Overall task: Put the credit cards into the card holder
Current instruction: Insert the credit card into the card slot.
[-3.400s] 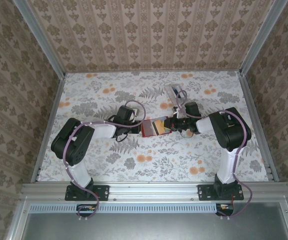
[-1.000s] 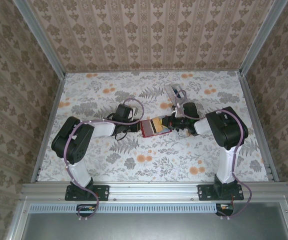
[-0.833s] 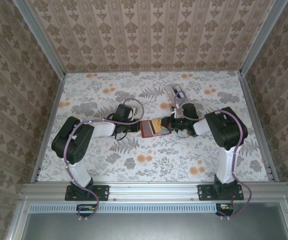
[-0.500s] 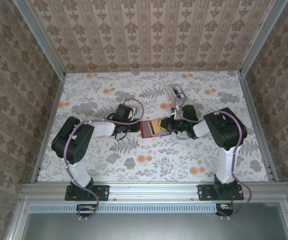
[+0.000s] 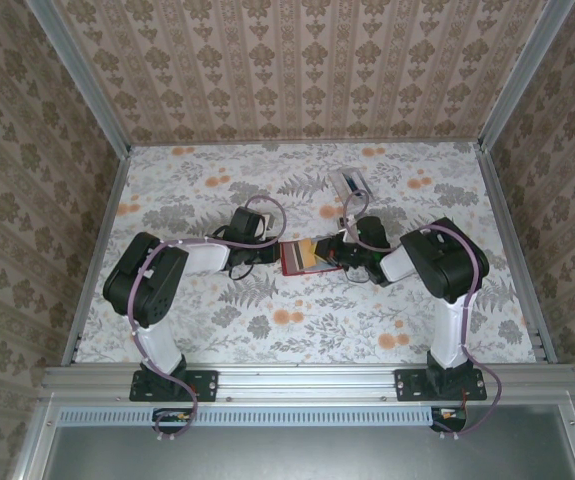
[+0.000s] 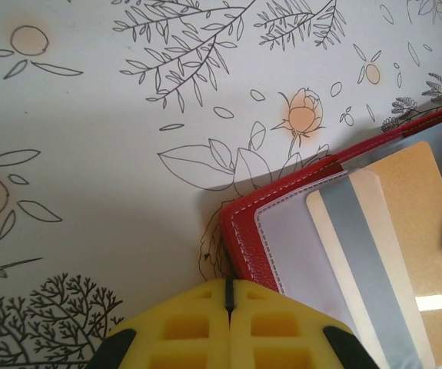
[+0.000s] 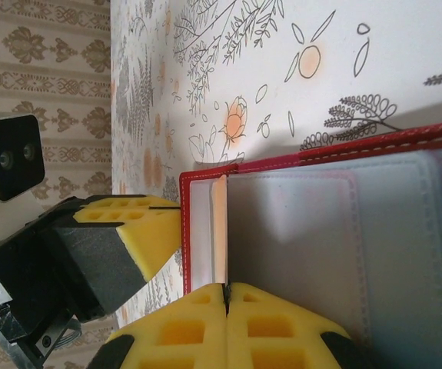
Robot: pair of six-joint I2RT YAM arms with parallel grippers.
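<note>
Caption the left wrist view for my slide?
Shut left gripper at the corner of the open red card holder, striped card and tan card on its inner face.

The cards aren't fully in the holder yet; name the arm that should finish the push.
Probably right. The right tool is shut on the tan card, which overlaps the card holder. The left tool, shut, sits at the holder's opposite edge, better placed to brace.

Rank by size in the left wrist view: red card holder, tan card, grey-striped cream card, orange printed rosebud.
1. Red card holder.
2. Tan card and grey-striped cream card: alike, both cropped, unranked.
3. Orange printed rosebud.
</note>
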